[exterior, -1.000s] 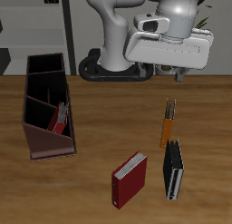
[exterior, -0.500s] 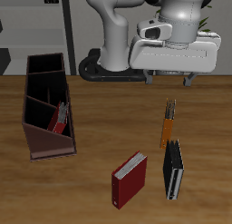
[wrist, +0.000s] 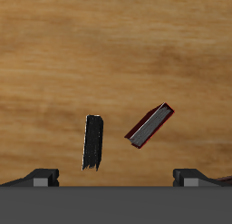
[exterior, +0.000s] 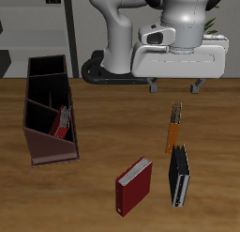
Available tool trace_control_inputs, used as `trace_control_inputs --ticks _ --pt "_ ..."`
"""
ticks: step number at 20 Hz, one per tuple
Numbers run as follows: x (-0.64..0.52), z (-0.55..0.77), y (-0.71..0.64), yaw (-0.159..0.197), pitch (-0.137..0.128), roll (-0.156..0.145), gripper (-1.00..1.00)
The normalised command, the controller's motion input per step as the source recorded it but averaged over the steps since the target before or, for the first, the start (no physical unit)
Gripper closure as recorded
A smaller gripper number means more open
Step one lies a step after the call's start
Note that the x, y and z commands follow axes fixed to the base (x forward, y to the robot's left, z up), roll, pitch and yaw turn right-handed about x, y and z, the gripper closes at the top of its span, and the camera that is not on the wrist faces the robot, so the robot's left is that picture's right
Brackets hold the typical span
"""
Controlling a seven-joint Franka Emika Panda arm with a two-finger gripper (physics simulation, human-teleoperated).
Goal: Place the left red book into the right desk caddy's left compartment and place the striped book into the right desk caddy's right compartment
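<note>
1. Hovering high above the wooden desk (exterior: 103, 132), the grey two-finger pincer (exterior: 174, 85) is hanging with its fingers spread wide and gripping nothing.
2. The slim black-and-white striped book (exterior: 178, 177) is standing upright on the desk, well below the pincer and nearer the desk's front edge, just past a thin orange book (exterior: 174, 129).
3. Its long axis is running roughly front to back. The wrist view shows the pincer's fingers standing across that axis, so they appear to be lining up with the book's narrow width.
4. The long dark maroon-brown open-topped right desk caddy (exterior: 37, 146) is standing well apart from the striped book, across the desk.
5. The plain dark-red left red book (exterior: 62, 123) is leaning inside the caddy's left compartment (exterior: 45, 132), so that half looks done. The right compartment (exterior: 47, 74) is showing no book.
6. A squarer, brighter red book (exterior: 134, 185) is resting beside the striped book, apart from it.
</note>
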Motion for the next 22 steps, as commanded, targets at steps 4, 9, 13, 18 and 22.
trace_control_inputs --ticks 4,9,13,18,22 --pt "0.06 -0.08 0.18 0.027 -0.006 0.048 -1.0" --pt "0.1 -0.16 0.07 0.003 0.002 0.009 -1.0" --pt "0.14 -0.32 0.03 -0.014 0.031 0.011 -1.0" --pt "0.1 -0.37 0.1 -0.007 0.035 0.005 -1.0" --pt "0.02 -0.3 0.16 -0.005 0.025 0.022 -1.0"
